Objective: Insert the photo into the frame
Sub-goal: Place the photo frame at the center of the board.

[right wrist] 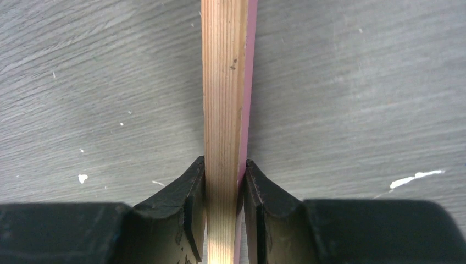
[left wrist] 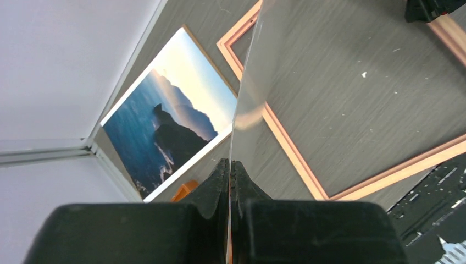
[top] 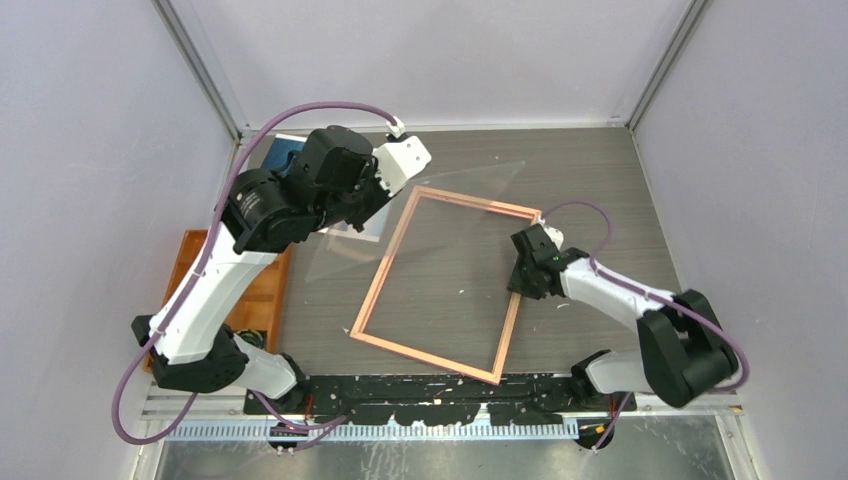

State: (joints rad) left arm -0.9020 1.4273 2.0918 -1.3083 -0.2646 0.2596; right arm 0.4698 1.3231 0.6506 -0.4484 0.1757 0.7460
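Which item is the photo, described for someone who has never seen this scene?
Look at the table's far left corner, by the wall rail. The photo lies flat there, outside the frame. Only it shows blue sea, dark mountains and pale sky.

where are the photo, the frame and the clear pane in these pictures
photo (left wrist: 173,135): left wrist view, on the dark headland in the middle of the print
frame (top: 425,358): top view, on the middle of its near rail
clear pane (left wrist: 247,104): left wrist view, on the glare strip beside its edge
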